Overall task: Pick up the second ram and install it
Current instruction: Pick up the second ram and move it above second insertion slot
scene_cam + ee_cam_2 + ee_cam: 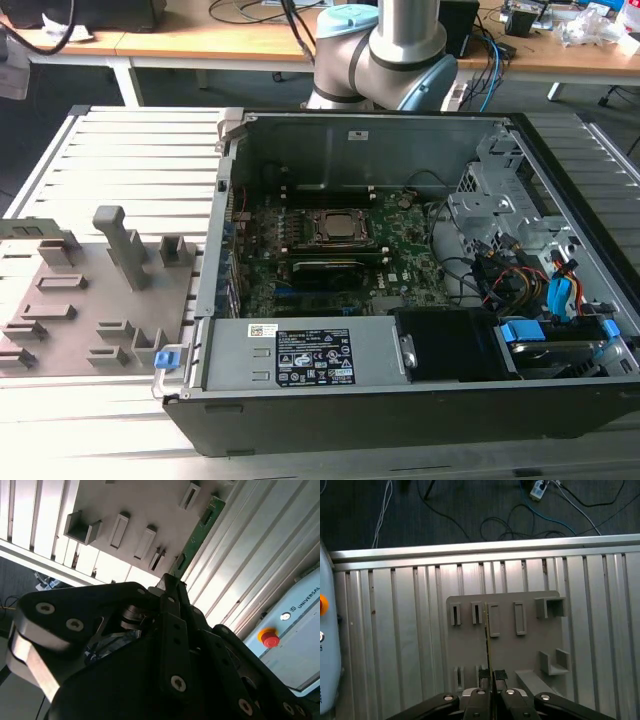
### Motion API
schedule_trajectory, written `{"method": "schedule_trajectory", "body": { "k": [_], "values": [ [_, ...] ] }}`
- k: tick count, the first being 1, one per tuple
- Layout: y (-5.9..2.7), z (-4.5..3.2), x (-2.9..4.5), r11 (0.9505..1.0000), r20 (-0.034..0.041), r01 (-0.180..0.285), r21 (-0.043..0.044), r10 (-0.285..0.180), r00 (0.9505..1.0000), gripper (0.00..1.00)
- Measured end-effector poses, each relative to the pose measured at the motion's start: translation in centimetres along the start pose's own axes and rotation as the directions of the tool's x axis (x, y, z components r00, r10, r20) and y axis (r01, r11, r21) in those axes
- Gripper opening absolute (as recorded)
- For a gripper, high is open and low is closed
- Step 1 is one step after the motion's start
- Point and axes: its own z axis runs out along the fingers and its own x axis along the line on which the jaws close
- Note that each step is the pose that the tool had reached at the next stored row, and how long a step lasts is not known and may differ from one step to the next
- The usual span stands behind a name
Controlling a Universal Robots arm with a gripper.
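Observation:
The second ram (200,525) is a narrow green stick, and my gripper (167,582) is shut on its near end. In the first wrist view the second ram (487,635) shows edge-on as a thin line running out from between the fingertips of the gripper (490,676). It hangs well above the grey fixture plate (520,650), apart from the plate's slots. In the exterior view that fixture plate (90,300) lies on the exterior view's left, beside the open computer case (400,125).
Inside the case lie the green motherboard (405,240), a CPU socket (340,228) and a power supply (300,355). My arm's base (385,50) stands behind the case. A box with a red button (270,639) sits on the slatted aluminium table (130,150). Cables (520,525) lie on the floor.

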Motion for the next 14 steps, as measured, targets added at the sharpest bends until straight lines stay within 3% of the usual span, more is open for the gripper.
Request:
{"method": "schedule_trajectory", "body": {
  "k": [4,14],
  "values": [
    [0.05,-1.1,-0.05,1.0,0.0007,0.0,-0.0001,0.0,1.0,0.14],
    [0.13,-2.85,-0.13,1.0,0.0022,0.0,-0.0001,0.0,1.0,0.14]
  ]
}}
